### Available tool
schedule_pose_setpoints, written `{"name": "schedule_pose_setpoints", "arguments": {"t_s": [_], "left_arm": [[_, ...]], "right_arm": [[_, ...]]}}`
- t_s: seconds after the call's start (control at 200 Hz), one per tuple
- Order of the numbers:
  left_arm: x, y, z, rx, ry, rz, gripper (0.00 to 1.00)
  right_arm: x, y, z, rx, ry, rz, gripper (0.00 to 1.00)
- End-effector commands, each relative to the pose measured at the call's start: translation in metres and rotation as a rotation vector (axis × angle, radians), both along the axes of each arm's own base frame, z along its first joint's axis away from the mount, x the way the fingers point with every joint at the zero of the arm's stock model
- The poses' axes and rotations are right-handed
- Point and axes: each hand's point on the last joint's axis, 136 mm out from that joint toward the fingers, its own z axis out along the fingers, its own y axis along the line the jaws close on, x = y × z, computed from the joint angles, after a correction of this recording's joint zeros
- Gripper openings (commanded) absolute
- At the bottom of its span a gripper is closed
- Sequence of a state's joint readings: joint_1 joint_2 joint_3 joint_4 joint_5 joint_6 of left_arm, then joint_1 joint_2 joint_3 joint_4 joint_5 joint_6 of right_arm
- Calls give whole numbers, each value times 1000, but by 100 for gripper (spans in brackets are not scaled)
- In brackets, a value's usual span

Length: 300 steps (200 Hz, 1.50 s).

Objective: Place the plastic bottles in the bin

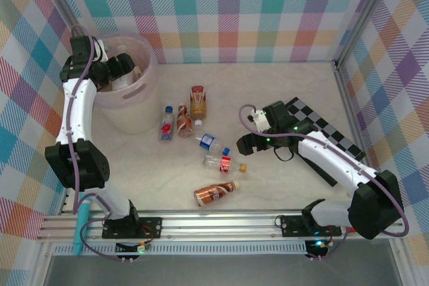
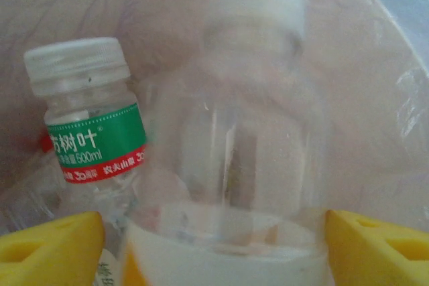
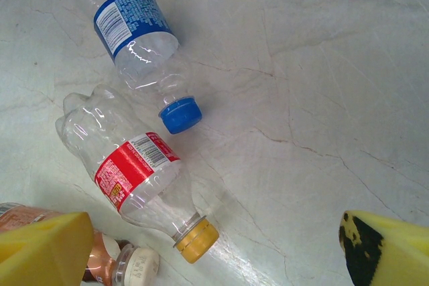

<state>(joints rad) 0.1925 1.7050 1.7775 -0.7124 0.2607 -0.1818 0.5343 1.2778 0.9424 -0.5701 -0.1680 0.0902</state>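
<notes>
Right wrist view has the right gripper (image 3: 214,232) spread wide, nothing between its pads (image 3: 40,246), near a red-labelled bottle (image 3: 134,175) with a yellow cap lying just beside a blue-labelled bottle (image 3: 137,31), their print too small to read. Far left, inside the bin (image 1: 137,112), left wrist view puts the left gripper (image 2: 214,222) either side of a blurred white-capped bottle (image 2: 234,132), grip unclear, beside a green-labelled bottle (image 2: 90,132) reading "500ml".

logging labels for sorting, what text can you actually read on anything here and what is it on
"方树叶": green label of the white-capped bottle lying in the bin; the left edge is cut off
"500ml": same green label, the line below
"农夫山泉": red band under that label
Unreadable: the fine print and barcodes on the blue-labelled bottle and the red-labelled bottle are too small
Unreadable: labels seen from the top camera are too small
</notes>
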Motion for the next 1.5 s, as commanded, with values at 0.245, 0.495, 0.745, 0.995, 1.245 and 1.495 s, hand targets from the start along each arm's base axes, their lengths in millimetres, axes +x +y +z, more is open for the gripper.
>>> {"name": "schedule_pose_setpoints", "arguments": {"t_s": [0.245, 0.495, 0.745, 0.995, 1.245, 1.495], "left_arm": [[-13, 13, 52, 118, -58, 6, 99], [-37, 6, 94, 134, -134, -5, 99], [-74, -20, 114, 130, -169, -77, 98], [-148, -112, 119, 164, -188, -300, 96], [-209, -186, 49, 188, -76, -534, 97], [-276, -269, -80, 139, 88, -849, 98]], "right_arm": [[-1, 3, 7, 11, 0, 6, 94], [1, 5, 8, 23, -1, 3, 94], [6, -7, 8, 6, 16, -73, 94], [16, -21, 7, 57, 68, -174, 95], [23, -39, 4, 51, 83, -261, 95], [26, -46, 1, 59, 98, -287, 96]]}}
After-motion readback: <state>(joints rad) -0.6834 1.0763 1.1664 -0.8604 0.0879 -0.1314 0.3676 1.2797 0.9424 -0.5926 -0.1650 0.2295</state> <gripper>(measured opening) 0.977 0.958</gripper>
